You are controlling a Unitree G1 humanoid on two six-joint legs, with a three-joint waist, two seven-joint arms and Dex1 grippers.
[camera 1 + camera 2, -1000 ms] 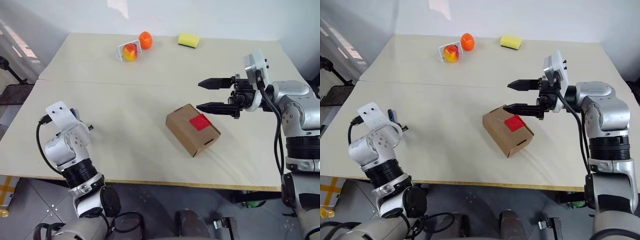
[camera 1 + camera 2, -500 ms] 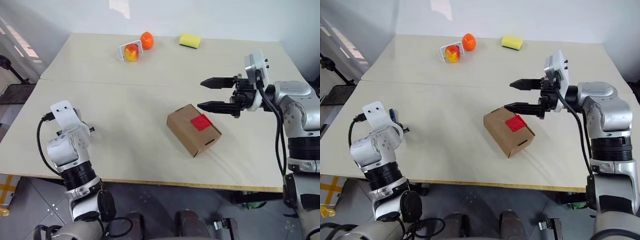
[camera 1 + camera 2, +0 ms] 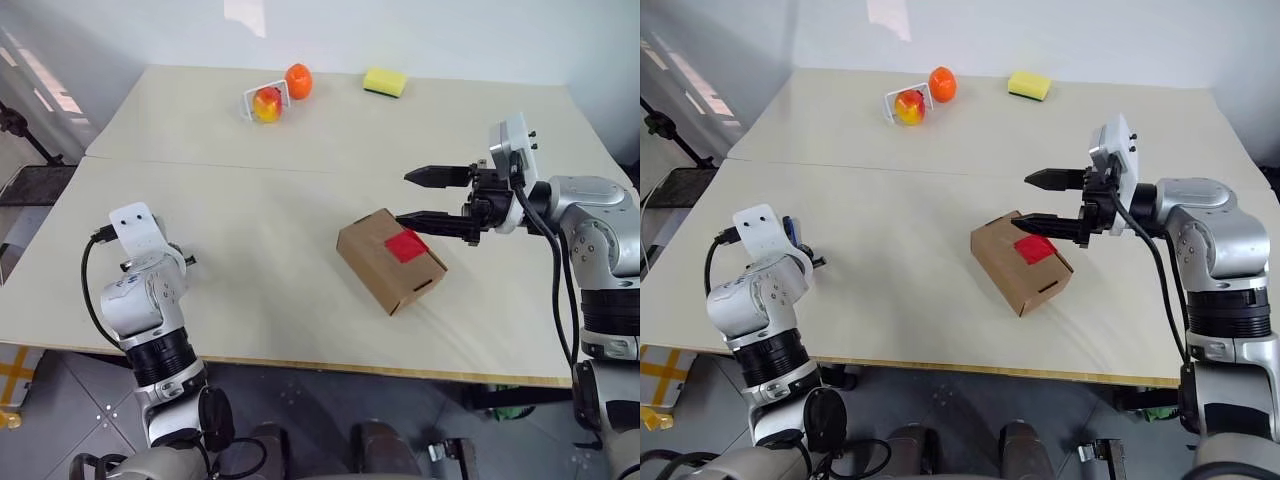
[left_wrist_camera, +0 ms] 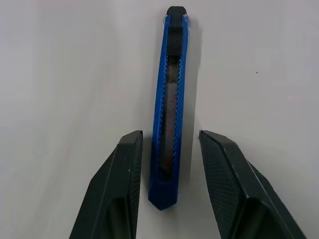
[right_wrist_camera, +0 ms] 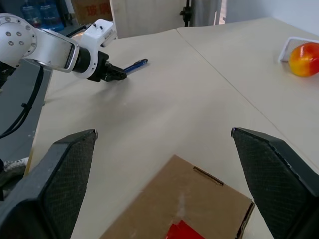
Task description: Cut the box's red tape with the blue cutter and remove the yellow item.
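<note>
The right gripper (image 3: pixel 437 196) is holding still over the box (image 3: pixel 391 259), jaws spread wide just above the red tape (image 3: pixel 405 245). The left gripper (image 4: pixel 169 149) is straddling the blue cutter (image 4: pixel 171 104) lying on the table (image 3: pixel 300 130), fingers parted, not gripping. Closing near the cutter's end is risking it pivoting or slipping out.

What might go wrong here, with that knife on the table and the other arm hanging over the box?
The left gripper has its jaws open around the blue cutter, which lies flat on the table. Closing on such a slim thing, they might push it aside or pinch it crookedly.

The right gripper hovers with wide-open jaws just above the box, near the red tape. Coming down, it might nudge the light box out of place.
</note>
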